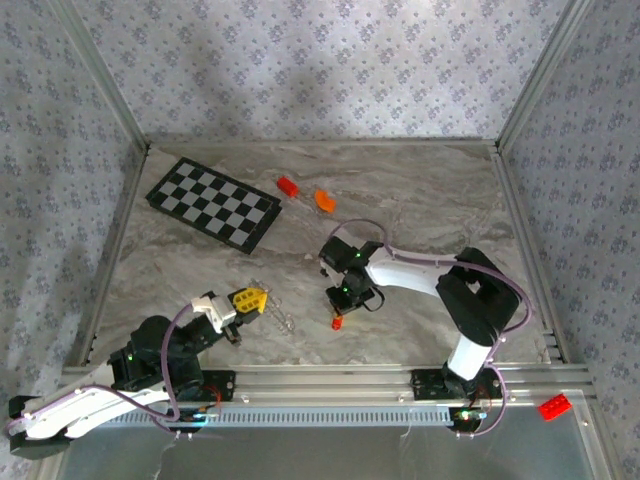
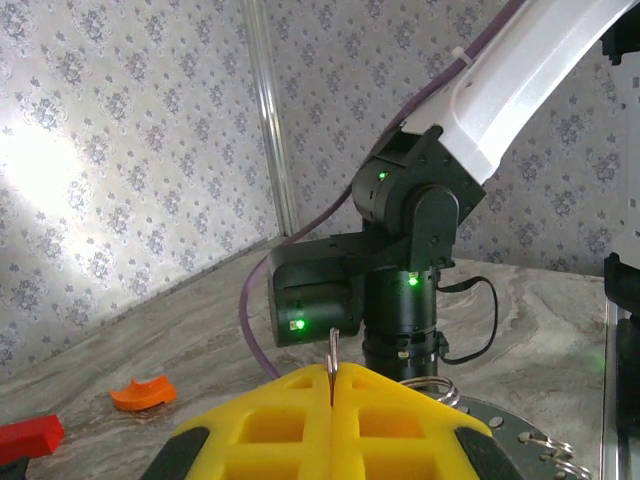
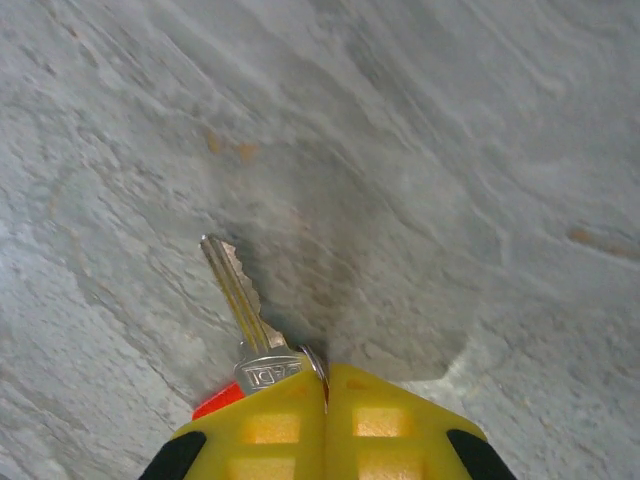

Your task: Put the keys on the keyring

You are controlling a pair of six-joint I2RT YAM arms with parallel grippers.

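My left gripper [image 1: 256,298] [image 2: 331,388] is shut on the keyring [image 1: 283,318], a thin silvery wire loop. A sliver of it [image 2: 331,352] sticks up from between the yellow fingertips, and coils [image 2: 441,390] show to the right. My right gripper [image 1: 341,310] [image 3: 325,388] points down at the table near the middle. It is shut on the key by a small ring [image 3: 316,360] at the key's head. The key's silvery shaft [image 3: 233,285] lies against the marble and its red head [image 3: 218,402] [image 1: 337,323] peeks out beside the left finger. The grippers are a short way apart.
A checkered board [image 1: 213,203] lies at the back left. A red brick [image 1: 288,186] [image 2: 25,437] and an orange block [image 1: 325,200] [image 2: 143,392] sit behind the right arm's wrist [image 2: 400,290]. Another red brick [image 1: 554,406] rests by the near right rail.
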